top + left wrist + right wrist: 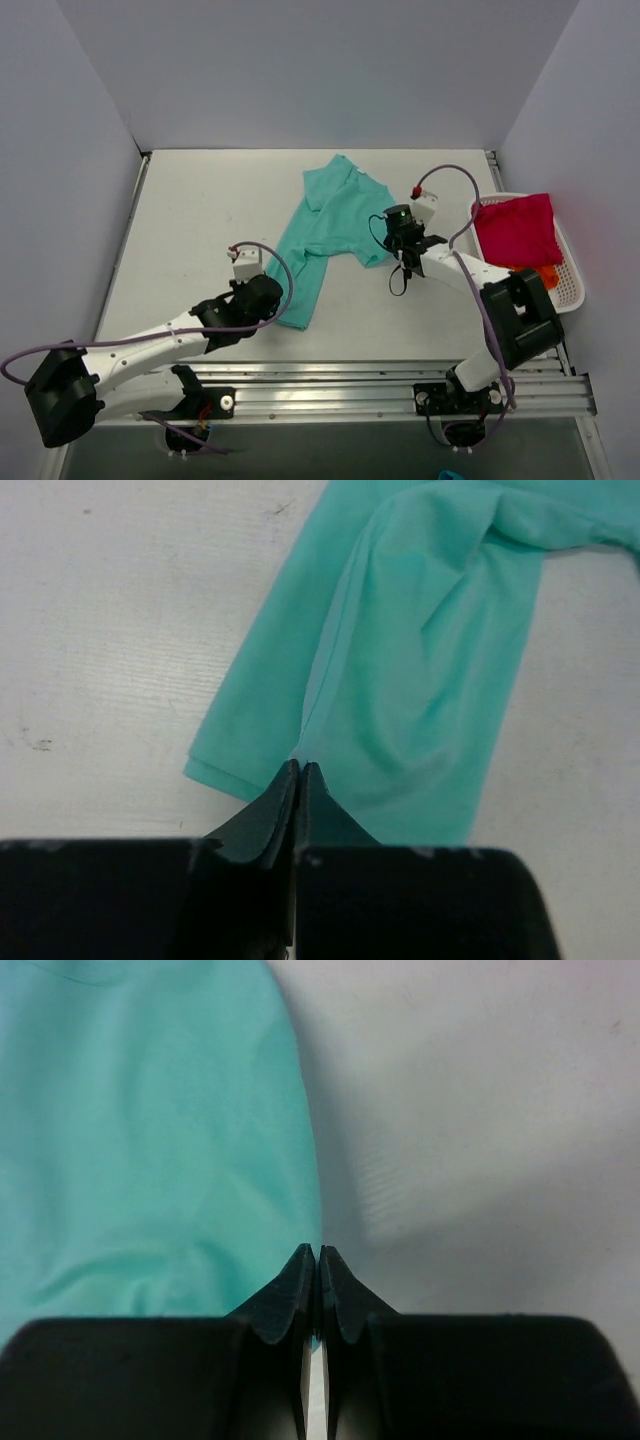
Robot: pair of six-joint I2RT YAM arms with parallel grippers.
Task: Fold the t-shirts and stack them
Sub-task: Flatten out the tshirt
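The teal t-shirt [335, 225] lies partly bunched on the table, stretched from the back centre towards the front. My left gripper [282, 303] is shut on its near hem; in the left wrist view the closed gripper tips [300, 767] pinch a crease of the teal t-shirt [420, 650]. My right gripper [390, 242] is shut at the shirt's right edge; in the right wrist view its tips [317, 1252] meet on the border of the teal t-shirt [150, 1140], with teal cloth between the jaws. The crimson-pink t-shirt [518, 228] and the orange t-shirt [547, 273] lie in the basket.
The white mesh basket [573, 280] stands at the table's right edge, beside the right arm. Grey walls close in the left, back and right. A metal rail [400, 385] runs along the near edge. Bare table [200, 220] lies left of the shirt.
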